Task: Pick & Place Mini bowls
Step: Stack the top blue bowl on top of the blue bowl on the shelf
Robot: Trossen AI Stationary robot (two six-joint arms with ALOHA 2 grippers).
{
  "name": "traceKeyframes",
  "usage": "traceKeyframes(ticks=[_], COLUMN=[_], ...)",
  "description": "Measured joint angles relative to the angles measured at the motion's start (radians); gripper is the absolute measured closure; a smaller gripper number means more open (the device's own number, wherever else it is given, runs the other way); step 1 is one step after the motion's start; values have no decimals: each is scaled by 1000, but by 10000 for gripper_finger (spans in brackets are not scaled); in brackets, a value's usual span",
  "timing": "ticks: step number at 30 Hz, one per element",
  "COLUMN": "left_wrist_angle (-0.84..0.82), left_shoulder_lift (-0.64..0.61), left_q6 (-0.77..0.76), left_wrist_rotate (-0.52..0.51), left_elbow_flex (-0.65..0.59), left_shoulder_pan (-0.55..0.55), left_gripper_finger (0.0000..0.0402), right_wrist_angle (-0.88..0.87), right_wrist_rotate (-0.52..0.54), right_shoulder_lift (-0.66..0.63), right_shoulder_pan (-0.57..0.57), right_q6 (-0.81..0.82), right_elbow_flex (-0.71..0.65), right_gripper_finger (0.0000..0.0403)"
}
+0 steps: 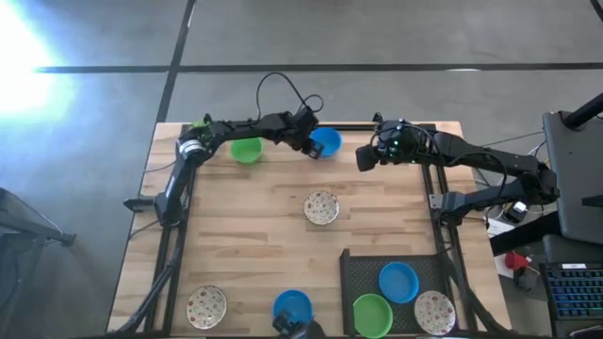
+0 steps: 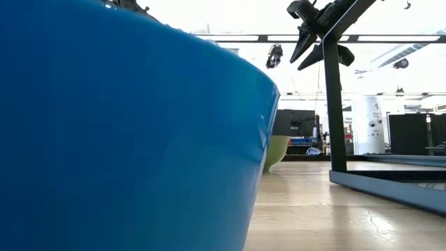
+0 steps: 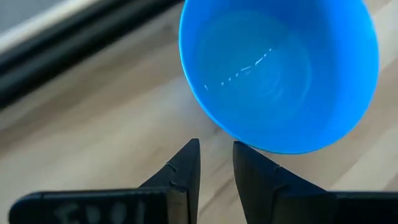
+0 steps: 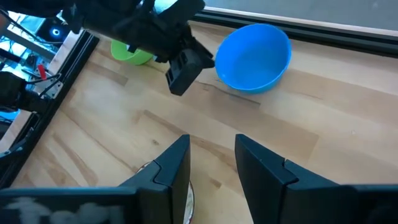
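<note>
Blue plastic marks the target: a blue mini bowl sits at twelve o'clock on the tabletop, just beside the left gripper, whose fingers stand slightly apart and empty. The step looks like an approach; next the fingers must straddle the rim. The right gripper hovers near at three o'clock, fingers apart.

Blue bowl, green bowl, white speckled bowl, dark tray.

We see a wooden table with eight bowls: green at eleven o'clock, blue at twelve, speckled central, speckled and blue near seven and six; three in a black tray at five.
</note>
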Motion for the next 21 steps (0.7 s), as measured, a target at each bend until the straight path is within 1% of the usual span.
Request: traceKeyframes(ticks=[6, 8, 11, 13, 16, 18, 21], left_wrist_angle=[100, 101, 47, -12, -65, -61, -2], left_shoulder_lift=[0, 0, 0, 0, 0, 0, -1], left_q6=[60, 76, 83, 78, 64, 59, 58], left_wrist_rotate=[1, 1, -4, -30, -101, -147, -179], left_elbow_flex=[0, 0, 9, 18, 23, 23, 18], left_shoulder_pan=[-3, -3, -3, -2, -1, 0, 0], left_gripper_finger=[314, 314, 314, 314, 314, 314, 314], right_wrist_angle=[1, 2, 2, 2, 2, 2, 2], right_wrist_rotate=[0, 0, 0, 0, 0, 0, 0], right_shoulder_lift=[0, 0, 0, 0, 0, 0, 0], right_shoulder_pan=[0, 0, 0, 0, 0, 0, 0], right_q6=[0, 0, 0, 0, 0, 0, 0], right_elbow_flex=[0, 0, 0, 0, 0, 0, 0], right_gripper_finger=[279, 278, 279, 280, 279, 278, 278])
